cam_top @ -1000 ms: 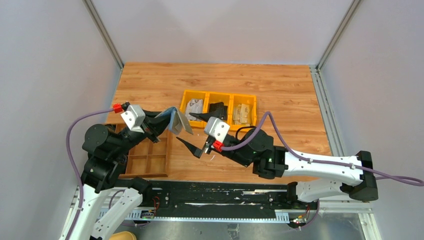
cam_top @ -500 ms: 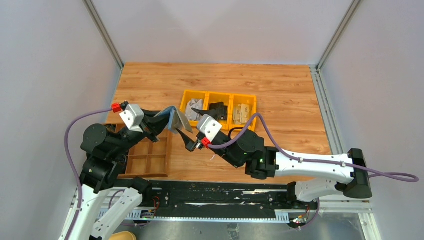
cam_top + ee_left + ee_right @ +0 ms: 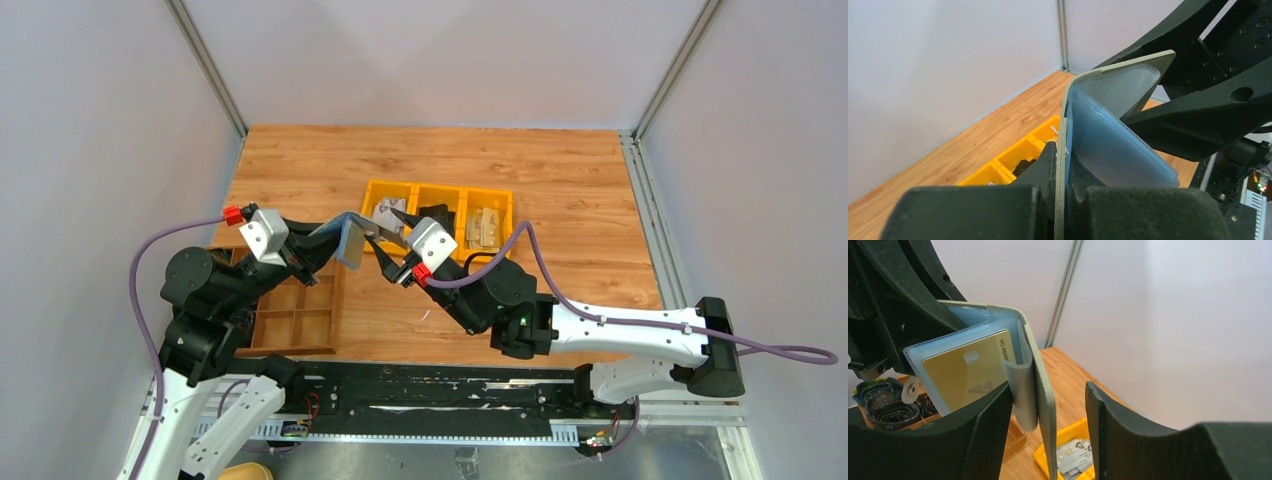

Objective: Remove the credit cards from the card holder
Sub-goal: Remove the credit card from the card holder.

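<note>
Hanging in mid-air at centre-left of the top view, the card holder (image 3: 348, 243) is clamped by one cover in the left pincer (image 3: 312, 252), spread like a book above the table (image 3: 560, 200). The right pincer (image 3: 1048, 390) has its jaws apart and straddles the other grey cover, not pressing on it yet as far as I can tell. A gold credit card (image 3: 968, 375) sits in a clear sleeve at the left of the right wrist view, outside the jaws and beside the left finger.

Main risk is the jaws closing on the cover and sleeve, not the card, so nothing comes out. A pull from there could drag the soft holder out of the left pincer, which bites only a thin edge. The sleeves flex, so the card could slide sideways, slip free and drop to the table, missing the yellow bins (image 3: 440, 185). The two pincers are also very near each other, so contact is possible.
</note>
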Robot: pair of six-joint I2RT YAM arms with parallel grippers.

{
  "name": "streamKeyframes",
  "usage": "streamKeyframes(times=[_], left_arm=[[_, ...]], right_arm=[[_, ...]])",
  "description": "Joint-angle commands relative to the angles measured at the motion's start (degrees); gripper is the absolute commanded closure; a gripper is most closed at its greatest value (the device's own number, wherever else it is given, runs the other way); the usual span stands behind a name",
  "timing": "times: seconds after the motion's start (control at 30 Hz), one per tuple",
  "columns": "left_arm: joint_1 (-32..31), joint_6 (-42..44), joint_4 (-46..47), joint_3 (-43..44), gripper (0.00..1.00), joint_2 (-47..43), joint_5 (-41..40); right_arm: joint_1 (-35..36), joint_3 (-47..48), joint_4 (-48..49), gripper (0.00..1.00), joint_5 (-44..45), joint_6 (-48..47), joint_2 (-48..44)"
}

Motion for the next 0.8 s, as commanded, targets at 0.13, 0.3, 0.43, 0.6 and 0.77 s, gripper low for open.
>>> streamKeyframes(times=[0.13,0.3,0.43,0.6,0.77], left_arm=[[-0.1,-1.0,-0.3,2.6,1.00,0.2,4.5],[-0.1,-1.3,-0.8,3.3,1.00,0.5,8.0],[-0.1,-0.9,-1.4,3.3,1.00,0.4,8.5],[-0.1,-1.0,-1.7,3.5,0.93,0.7,9.1],[-0.1,4.8,-6.6,2.8,0.29,0.6,11.8]], right_arm=[[-0.1,2.3,-4.4,0.53,-8.6,5.6,-0.9],[-1.6,2.6,-9.4,0.85,-11.8,9.4,-2.8],[-1.6,3.4,-12.1,0.92,-8.8,9.7,-4.1],[-1.7,4.4,-13.7,1.00,-9.0,11.2,-5.4],[-1.7,11.5,-25.8,1.00,-7.4,12.4,-3.7]])
